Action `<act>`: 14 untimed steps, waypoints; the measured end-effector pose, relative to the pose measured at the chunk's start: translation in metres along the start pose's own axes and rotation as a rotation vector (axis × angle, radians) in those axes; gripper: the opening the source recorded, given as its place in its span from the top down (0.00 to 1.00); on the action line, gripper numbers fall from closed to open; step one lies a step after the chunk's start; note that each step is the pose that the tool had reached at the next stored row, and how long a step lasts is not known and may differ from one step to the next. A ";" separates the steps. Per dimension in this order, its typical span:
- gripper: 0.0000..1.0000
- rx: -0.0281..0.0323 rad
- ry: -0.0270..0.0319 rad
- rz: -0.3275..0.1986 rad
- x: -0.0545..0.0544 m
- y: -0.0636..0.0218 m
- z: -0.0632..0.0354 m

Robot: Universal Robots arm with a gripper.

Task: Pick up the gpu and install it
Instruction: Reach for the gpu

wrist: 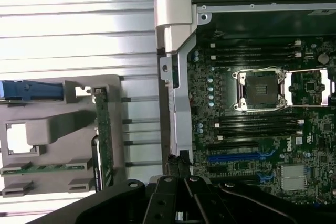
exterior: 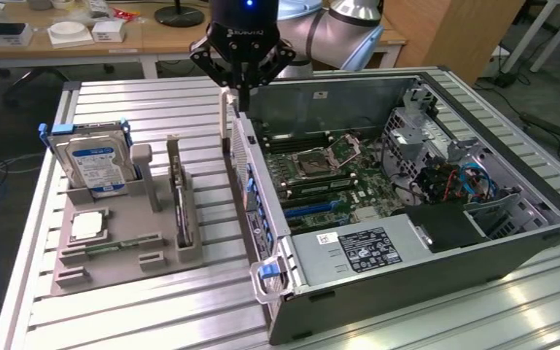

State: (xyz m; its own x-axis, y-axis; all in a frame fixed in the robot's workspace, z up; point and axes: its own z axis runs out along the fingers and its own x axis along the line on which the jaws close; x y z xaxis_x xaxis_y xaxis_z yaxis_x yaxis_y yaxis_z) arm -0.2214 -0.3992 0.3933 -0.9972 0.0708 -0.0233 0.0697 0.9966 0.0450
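The gpu stands on edge in a slot of the grey holder, left of the computer case in the exterior view. It is a thin green card with a silver bracket. In the wrist view the gpu shows as a narrow green strip. My gripper hangs above the far end of the case's left wall, to the right of the gpu and well above it. Its black fingers are shut together with nothing between them. Blue card slots lie on the motherboard inside the open case.
The open computer case fills the exterior view's right, with a power supply at its front. In the holder stand a hard drive, a processor chip and a memory stick. Desks and cables lie beyond the slatted table.
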 end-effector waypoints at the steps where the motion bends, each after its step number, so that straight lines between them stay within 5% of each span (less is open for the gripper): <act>1: 0.90 0.0000 0.0000 0.000 0.002 -0.0001 -0.0001; 14: 0.90 0.0000 0.0000 0.000 0.023 -0.0020 -0.0006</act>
State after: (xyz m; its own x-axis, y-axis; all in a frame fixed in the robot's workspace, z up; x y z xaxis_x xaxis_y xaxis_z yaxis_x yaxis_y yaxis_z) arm -0.2443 -0.3996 0.3933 -0.9972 0.0708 -0.0233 0.0697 0.9966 0.0450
